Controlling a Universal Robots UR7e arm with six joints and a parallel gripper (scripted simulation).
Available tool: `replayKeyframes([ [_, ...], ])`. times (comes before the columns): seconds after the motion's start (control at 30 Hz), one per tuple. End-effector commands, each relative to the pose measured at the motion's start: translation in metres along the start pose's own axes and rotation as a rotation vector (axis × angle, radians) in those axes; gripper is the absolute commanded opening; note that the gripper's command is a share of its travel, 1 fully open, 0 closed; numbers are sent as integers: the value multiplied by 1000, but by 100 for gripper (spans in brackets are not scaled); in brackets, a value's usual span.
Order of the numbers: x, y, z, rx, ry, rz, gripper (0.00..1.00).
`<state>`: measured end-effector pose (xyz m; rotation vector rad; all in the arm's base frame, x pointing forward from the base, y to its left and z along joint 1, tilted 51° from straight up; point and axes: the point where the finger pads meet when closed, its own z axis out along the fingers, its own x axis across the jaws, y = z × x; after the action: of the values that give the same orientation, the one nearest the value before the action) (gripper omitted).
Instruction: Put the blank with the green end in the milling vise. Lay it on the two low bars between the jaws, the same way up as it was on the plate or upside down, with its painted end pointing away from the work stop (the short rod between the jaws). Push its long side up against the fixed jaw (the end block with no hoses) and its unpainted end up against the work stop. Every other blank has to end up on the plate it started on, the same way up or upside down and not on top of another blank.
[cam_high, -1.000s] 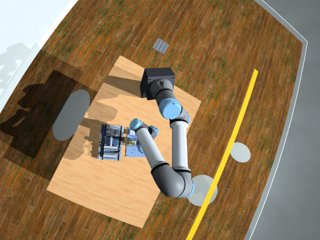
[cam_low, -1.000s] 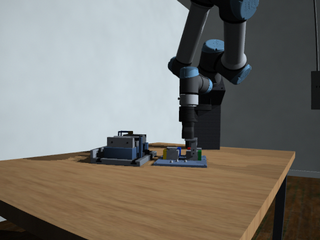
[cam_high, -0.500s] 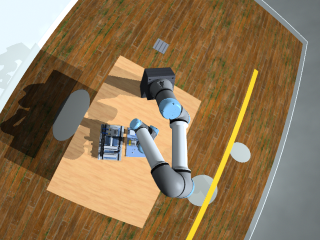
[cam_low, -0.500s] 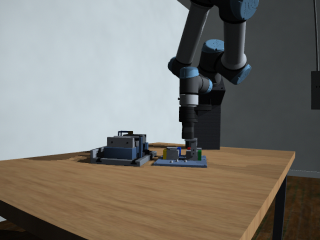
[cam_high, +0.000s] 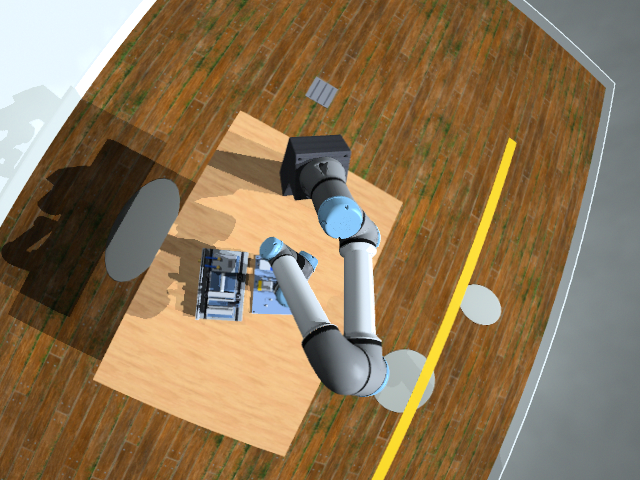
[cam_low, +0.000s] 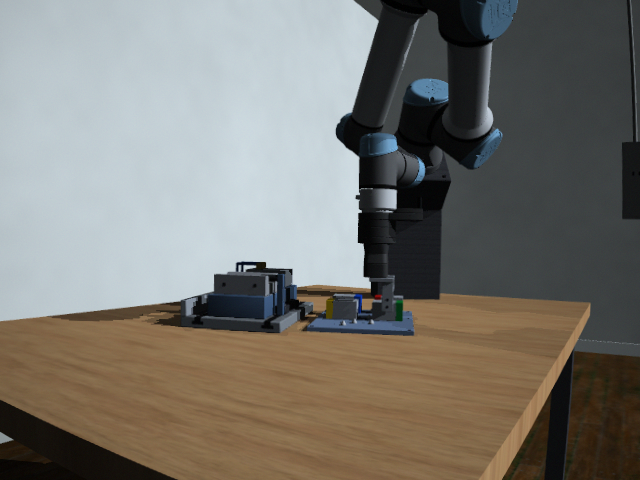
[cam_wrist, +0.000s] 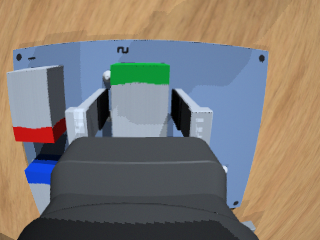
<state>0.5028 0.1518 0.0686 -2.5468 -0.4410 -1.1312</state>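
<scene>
The blank with the green end (cam_wrist: 139, 75) (cam_low: 398, 308) lies on the blue plate (cam_wrist: 220, 80) (cam_low: 361, 326) (cam_high: 263, 307), green end pointing away from the wrist camera. My gripper (cam_wrist: 139, 101) (cam_low: 383, 304) is open and low over the plate, one finger on each long side of this blank, with small gaps showing. The milling vise (cam_low: 242, 304) (cam_high: 221, 284) stands just left of the plate with its jaws apart. In the top view the forearm hides the gripper and the blank.
A red-ended blank (cam_wrist: 36, 103) stands left of the gripper, with a blue-ended one (cam_wrist: 40, 172) (cam_low: 358, 302) beside it. A yellow-ended blank (cam_low: 329, 307) lies at the plate's vise side. The robot's dark base block (cam_high: 315, 165) sits at the table's far edge.
</scene>
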Motion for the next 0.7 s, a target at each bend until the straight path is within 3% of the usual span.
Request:
replayKeyframes([
  [0.0,0,0,0,0,1,0,100],
  [0.23,0,0,0,0,1,0,100],
  [0.27,0,0,0,0,1,0,0],
  [0.67,0,0,0,0,1,0,0],
])
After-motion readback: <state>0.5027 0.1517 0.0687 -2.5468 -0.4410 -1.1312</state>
